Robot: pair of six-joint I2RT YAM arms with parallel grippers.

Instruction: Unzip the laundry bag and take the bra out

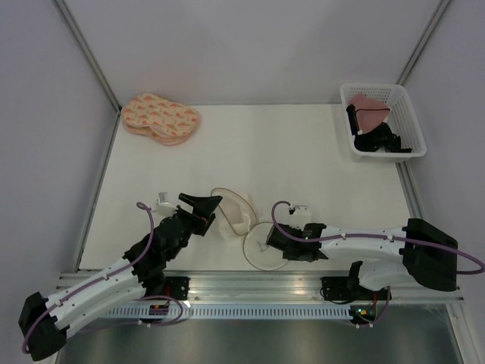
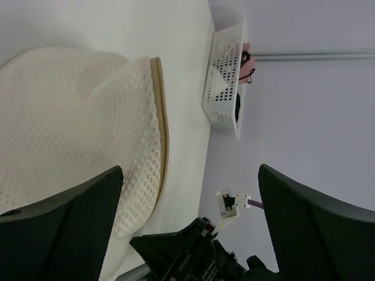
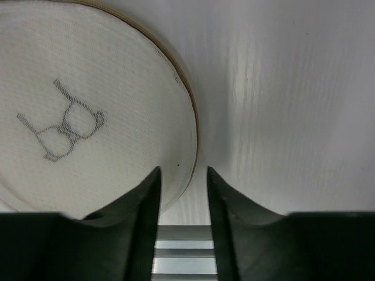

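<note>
Laundry bag (image 1: 236, 214): mid-table, between grippers.
Left gripper (image 1: 206, 211): fingers spread wide, bag's 9 o'clock.
Right gripper (image 3: 183, 193): fingers narrowly apart, empty, bag's 5 o'clock.
Bra (image 1: 370, 102): in basket (image 1: 384, 155), 1 o'clock.

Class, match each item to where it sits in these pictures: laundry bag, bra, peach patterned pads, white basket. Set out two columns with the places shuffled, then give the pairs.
Things
1. laundry bag
2. bra
3. peach patterned pads
4. white basket

Places
A. far left corner of the table
B. inside the basket
C. far right, at the table's edge
D. middle, near the front edge

Pairs: 1-D, 2-B, 3-A, 4-C
</note>
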